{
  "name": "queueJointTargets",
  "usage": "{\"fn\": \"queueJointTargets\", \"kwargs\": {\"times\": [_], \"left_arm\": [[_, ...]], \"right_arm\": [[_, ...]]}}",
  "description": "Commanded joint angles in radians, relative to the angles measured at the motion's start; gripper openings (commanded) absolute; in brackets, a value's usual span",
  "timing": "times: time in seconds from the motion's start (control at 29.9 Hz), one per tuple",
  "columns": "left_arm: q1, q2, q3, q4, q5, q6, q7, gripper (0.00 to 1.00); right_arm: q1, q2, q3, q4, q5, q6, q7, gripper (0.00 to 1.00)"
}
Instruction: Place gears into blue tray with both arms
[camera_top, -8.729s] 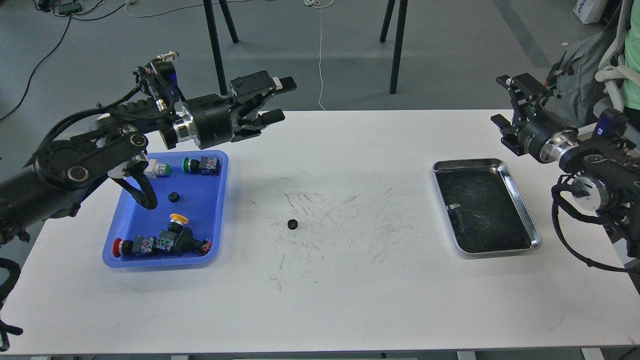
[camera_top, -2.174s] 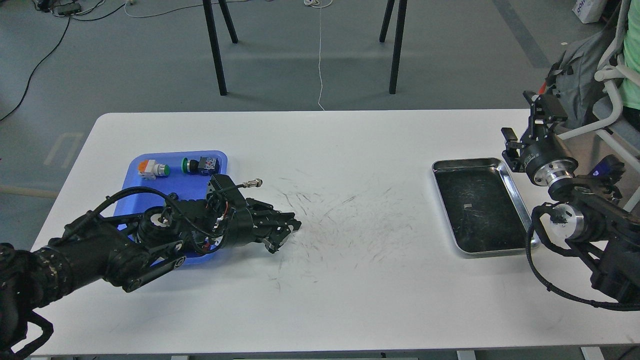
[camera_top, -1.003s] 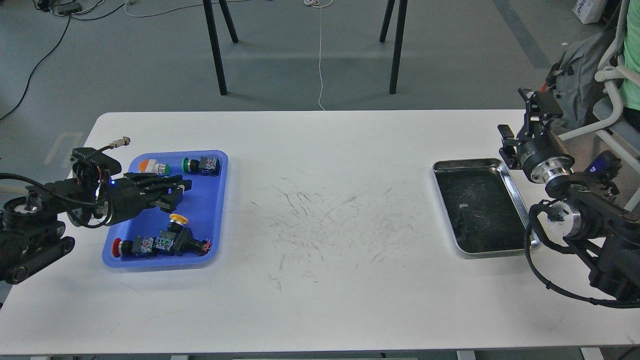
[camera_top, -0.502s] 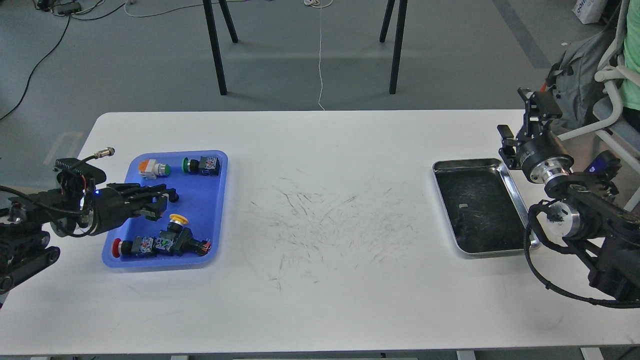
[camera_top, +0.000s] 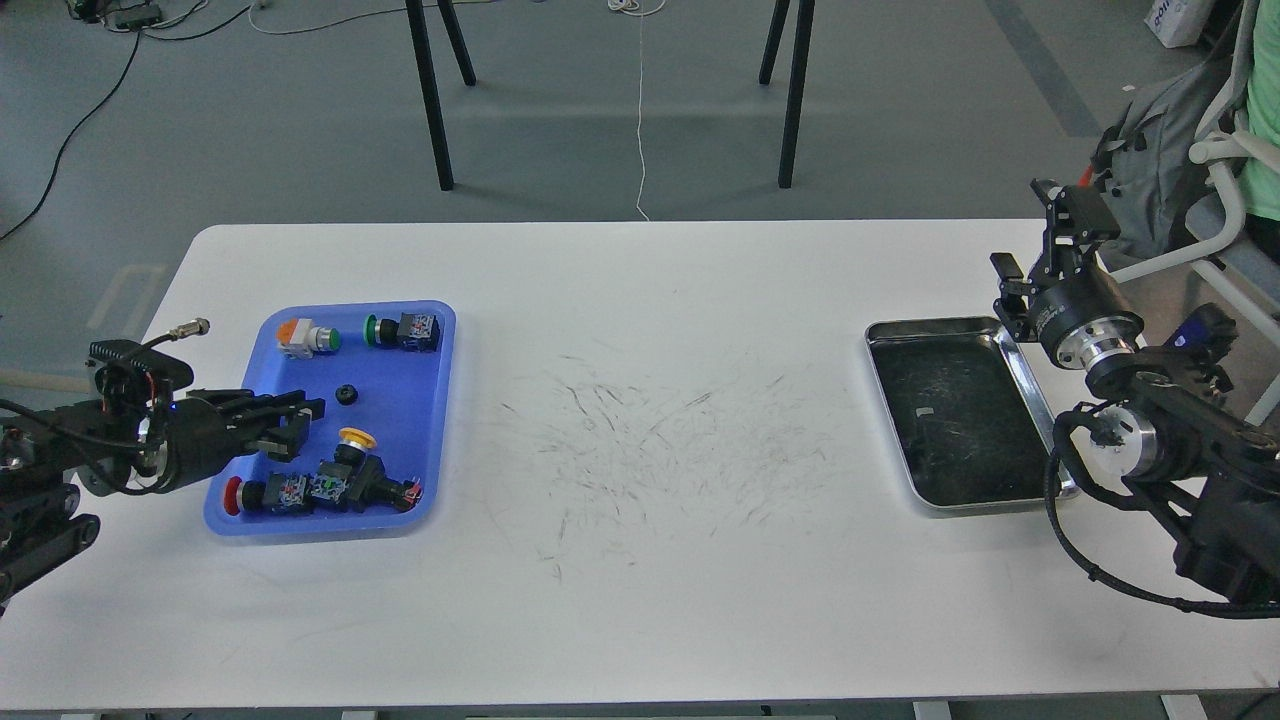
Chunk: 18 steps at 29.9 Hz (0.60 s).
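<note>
Blue tray (camera_top: 425, 330) at left of frame holds one visible gear (camera_top: 347, 394) among push-button switches (camera_top: 330, 483); left pincer (camera_top: 292, 424) hovers over its near-left edge, jaw state unclear, risking a nudge; right pincer (camera_top: 1030, 268) gapes empty

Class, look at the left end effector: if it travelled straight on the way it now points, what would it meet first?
Probably the gear in the blue tray: the left end effector points right across the tray. Height is unclear, so it might pass above.
</note>
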Motion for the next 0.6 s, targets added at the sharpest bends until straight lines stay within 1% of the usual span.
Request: {"fn": "queueJointTargets", "kwargs": {"times": [0.0, 0.17, 0.37, 0.5, 0.57], "left_arm": [[0.0, -0.002, 0.0, 0.0, -0.001, 0.0, 0.0, 0.21], [0.0, 0.0, -0.002, 0.0, -0.001, 0.0, 0.0, 0.25], [0.0, 0.001, -0.002, 0.0, -0.001, 0.0, 0.0, 0.34], [0.0, 0.001, 0.0, 0.002, -0.001, 0.0, 0.0, 0.44], [0.0, 0.001, 0.0, 0.002, -0.001, 0.0, 0.0, 0.45]], "right_arm": [[0.002, 0.004, 0.0, 0.0, -0.015, 0.0, 0.0, 0.96], [0.002, 0.016, 0.0, -0.001, -0.02, 0.0, 0.0, 0.96], [0.001, 0.018, 0.0, 0.0, -0.023, 0.0, 0.0, 0.96], [0.002, 0.019, 0.0, 0.0, -0.027, 0.0, 0.0, 0.96], [0.002, 0.019, 0.0, 0.0, -0.027, 0.0, 0.0, 0.96]]}}
